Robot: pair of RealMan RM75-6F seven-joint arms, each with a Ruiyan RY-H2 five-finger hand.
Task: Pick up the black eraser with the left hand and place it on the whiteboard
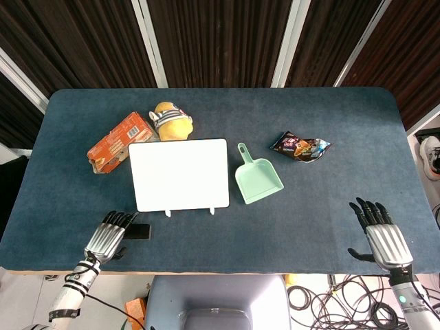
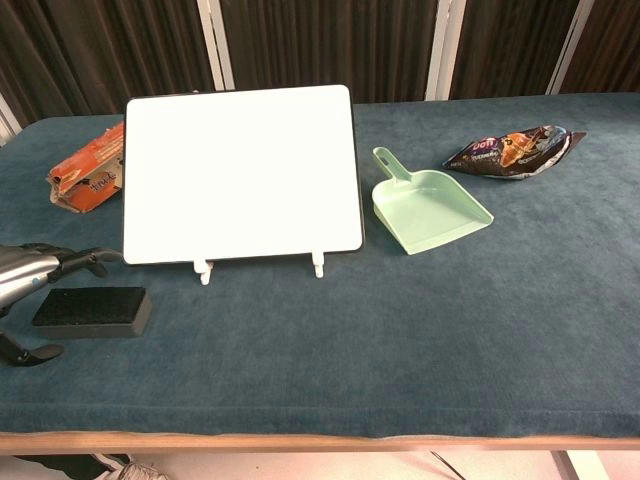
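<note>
The black eraser point(image 1: 139, 232) point(image 2: 92, 310) lies flat on the blue table near its front left edge, just in front of the whiteboard's left corner. The whiteboard point(image 1: 179, 173) point(image 2: 240, 170) stands at the table's middle, white face toward me, two small white feet at its bottom edge. My left hand point(image 1: 110, 235) point(image 2: 28, 278) is right beside the eraser's left end, fingers apart; in the chest view one finger reaches over the eraser's far side and the thumb sits on its near side, neither gripping it. My right hand point(image 1: 380, 234) hovers open near the front right edge, empty.
A green dustpan point(image 1: 256, 177) point(image 2: 428, 205) lies right of the whiteboard. A snack bag point(image 1: 300, 146) point(image 2: 515, 150) is further right. Behind the board's left corner are an orange box point(image 1: 118, 141) point(image 2: 90, 175) and a yellow plush toy point(image 1: 170, 121).
</note>
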